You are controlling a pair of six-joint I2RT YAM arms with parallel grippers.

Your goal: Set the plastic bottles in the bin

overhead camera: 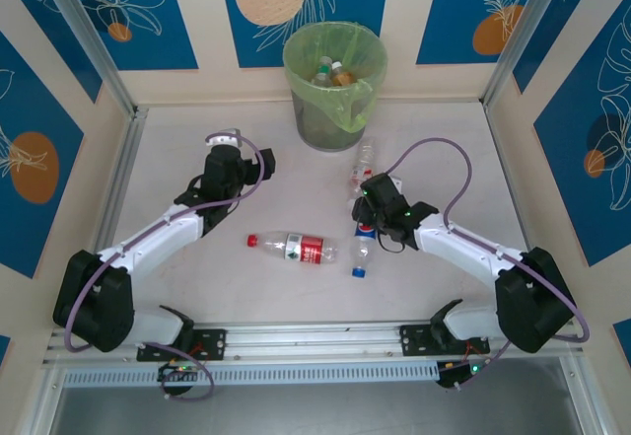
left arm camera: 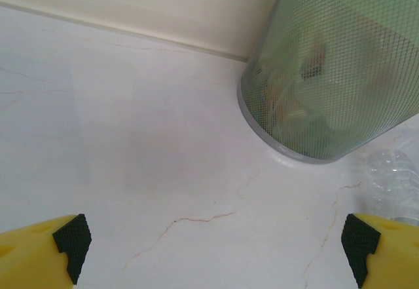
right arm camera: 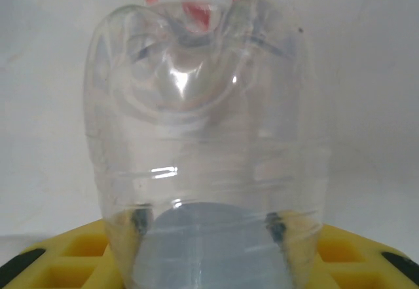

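My left hand hangs spread wide and empty near the round grey mesh bin, whose green liner holds a few bottles. On the pale surface lie a red-labelled clear plastic bottle and another clear one. My right hand grips a blue-labelled bottle at its base. They look light, slick and crushable, so I'd grip mid-body, gently.

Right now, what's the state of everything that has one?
left gripper: open, empty.
right gripper: closed on the blue-label bottle.
red-label bottle: capped, lying on the table.
blue-label bottle: capped, held in the right gripper.
bin: upright, bag-lined, holds bottles.
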